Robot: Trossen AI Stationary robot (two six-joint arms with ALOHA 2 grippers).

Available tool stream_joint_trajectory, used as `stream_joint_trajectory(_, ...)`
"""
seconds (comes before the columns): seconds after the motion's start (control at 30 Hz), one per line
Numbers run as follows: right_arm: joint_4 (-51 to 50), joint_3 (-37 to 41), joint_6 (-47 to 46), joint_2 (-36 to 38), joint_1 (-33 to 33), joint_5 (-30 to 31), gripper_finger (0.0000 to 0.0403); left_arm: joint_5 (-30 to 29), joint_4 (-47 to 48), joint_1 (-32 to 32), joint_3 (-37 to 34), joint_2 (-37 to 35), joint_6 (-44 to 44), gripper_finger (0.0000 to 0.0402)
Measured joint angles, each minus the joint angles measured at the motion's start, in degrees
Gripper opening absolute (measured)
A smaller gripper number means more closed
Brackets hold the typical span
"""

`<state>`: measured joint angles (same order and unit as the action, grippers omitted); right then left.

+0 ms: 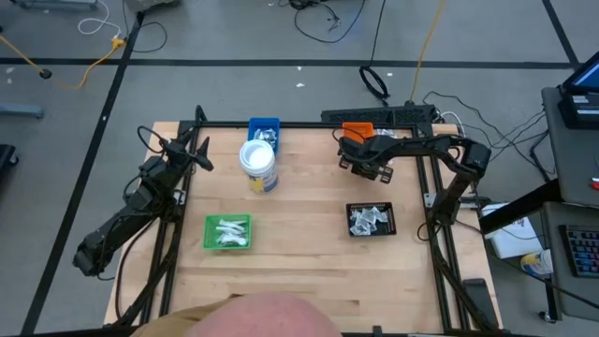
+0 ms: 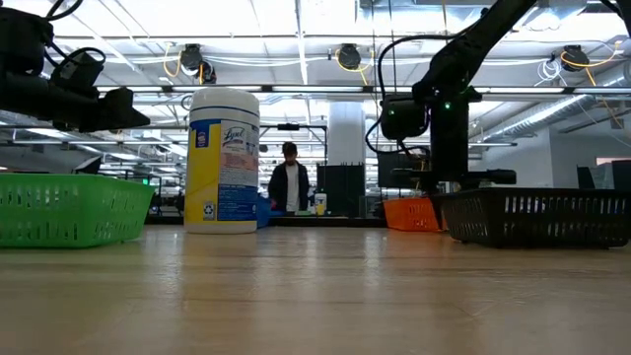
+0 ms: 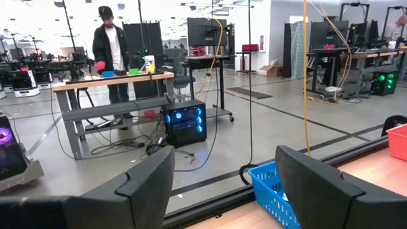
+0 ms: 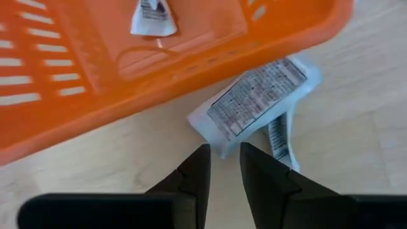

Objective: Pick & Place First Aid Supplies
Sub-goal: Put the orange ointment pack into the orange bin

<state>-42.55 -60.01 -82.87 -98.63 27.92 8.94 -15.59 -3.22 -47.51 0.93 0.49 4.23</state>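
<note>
Hovering our right gripper (image 4: 222,166), fingers nearly together and empty, over flat white printed packet (image 4: 254,102) lying on wooden desk (image 4: 356,159) beside orange plastic tray (image 4: 76,76) — missed it, we guess. Left gripper (image 3: 222,184) wide apart, parked.

My fingers (image 4: 191,178) are matt black over the pale wood-grain worktop (image 4: 356,127). The tray (image 4: 76,70) is bright orange with slotted walls; the packet (image 4: 254,102) beside it is silvery-white with fine black print. Elsewhere: a green tray (image 1: 228,231), a black tray (image 1: 372,219), a blue tray (image 1: 264,125), and a white tub (image 2: 223,158) labelled yellow and blue.
</note>
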Motion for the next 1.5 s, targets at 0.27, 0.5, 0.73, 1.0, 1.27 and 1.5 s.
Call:
stream_joint_trajectory(0.27,2.0,1.3,1.2,-0.5,0.0,-0.2,0.0011,0.0,0.0,0.0,0.0,0.0,0.0,0.0281)
stream_joint_trajectory(0.5,3.8,1.6,2.0,-0.4,-0.4,0.0,0.0001,0.0,0.0,0.0,0.0,0.0,0.0,0.0275)
stream_joint_trajectory(0.73,1.0,1.5,-1.2,4.5,-3.3,-0.1,0.0001,0.0,0.0,0.0,0.0,0.0,0.0,0.0286)
stream_joint_trajectory(1.0,-9.5,1.5,-7.0,12.4,-6.0,1.7,0.0,0.0,0.0,0.0,0.0,0.0,0.0,0.0275)
stream_joint_trajectory(1.27,-11.2,0.8,-7.4,17.2,-7.6,3.4,0.0,0.0,0.0,0.0,0.0,0.0,0.0,0.0283)
stream_joint_trajectory(1.5,-11.5,-5.8,9.8,13.0,-0.3,5.9,0.0,0.0,0.0,0.0,0.0,0.0,0.0,0.0289)
